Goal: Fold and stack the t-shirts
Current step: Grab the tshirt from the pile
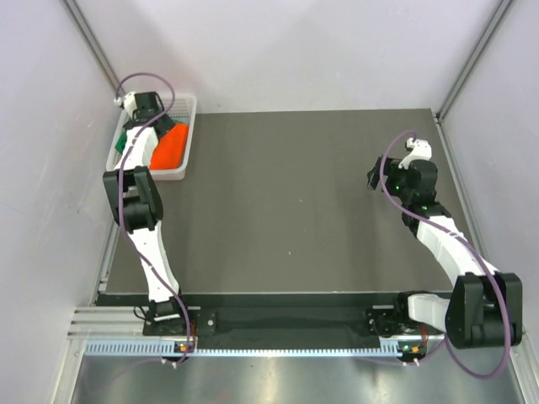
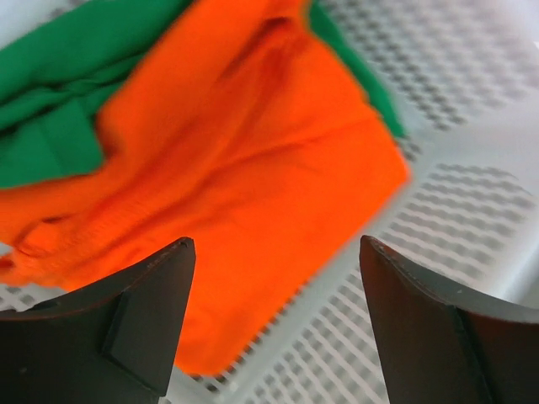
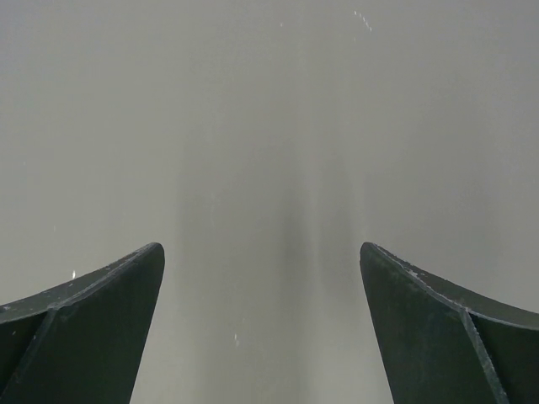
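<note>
From the top view, both shirts lay bunched in the basket [image 1: 187, 118] at the far left corner of the table [image 1: 278, 202]. The orange shirt [image 1: 171, 149] took the right side and the green shirt [image 1: 123, 141] showed only as a sliver on the left, under the arm. The left gripper [image 1: 141, 109] hung over the basket. The right gripper [image 1: 376, 178] hovered over bare table, well apart from the cloth.

In the left wrist view, the left gripper [image 2: 276, 244] was released, its jaws spread wide and holding nothing. The orange shirt [image 2: 253, 168] lay crumpled just beyond them, overlapping the green shirt [image 2: 59, 76]. The mesh floor of the basket [image 2: 472, 84] showed to the right.

In the right wrist view, the right gripper [image 3: 261, 248] was likewise released, with only table [image 3: 269, 101] between its jaws.

Both shirts looked light, soft and limp, so they would probably sag and drag rather than keep any shape. The orange one, lying uppermost, seemed the natural first pick. A pinch on a raised fold or its free edge near the jaws should lift it without snagging the green one or the mesh.
</note>
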You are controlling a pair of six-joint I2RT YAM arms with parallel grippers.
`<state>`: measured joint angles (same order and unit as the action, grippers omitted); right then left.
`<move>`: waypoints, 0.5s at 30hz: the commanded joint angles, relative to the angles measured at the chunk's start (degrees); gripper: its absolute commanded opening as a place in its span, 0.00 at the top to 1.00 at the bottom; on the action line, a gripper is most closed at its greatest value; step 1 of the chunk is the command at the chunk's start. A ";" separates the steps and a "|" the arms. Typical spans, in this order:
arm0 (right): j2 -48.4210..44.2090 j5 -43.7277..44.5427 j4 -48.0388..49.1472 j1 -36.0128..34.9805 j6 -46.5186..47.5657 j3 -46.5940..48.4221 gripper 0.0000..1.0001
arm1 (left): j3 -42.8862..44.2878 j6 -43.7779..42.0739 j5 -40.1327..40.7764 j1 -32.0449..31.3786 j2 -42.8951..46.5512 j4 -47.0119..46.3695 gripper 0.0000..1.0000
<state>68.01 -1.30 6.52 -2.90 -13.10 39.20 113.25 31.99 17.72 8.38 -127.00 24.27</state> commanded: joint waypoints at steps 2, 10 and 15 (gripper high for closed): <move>-4.37 -1.07 -6.17 -0.62 0.53 1.49 0.00 | 3.37 4.21 0.47 1.29 -3.15 1.38 0.19; -4.11 -3.88 -6.35 -0.53 -0.69 1.32 0.00 | 3.56 5.98 4.78 1.64 -6.50 -1.86 0.32; -3.85 -4.68 -6.35 -0.53 -1.49 0.97 0.00 | 6.01 3.87 7.24 2.51 -8.87 -2.56 0.32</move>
<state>64.45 -4.62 0.05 -2.90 -13.78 39.20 115.59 36.58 22.06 10.04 -134.72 24.71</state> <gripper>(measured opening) 0.996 0.683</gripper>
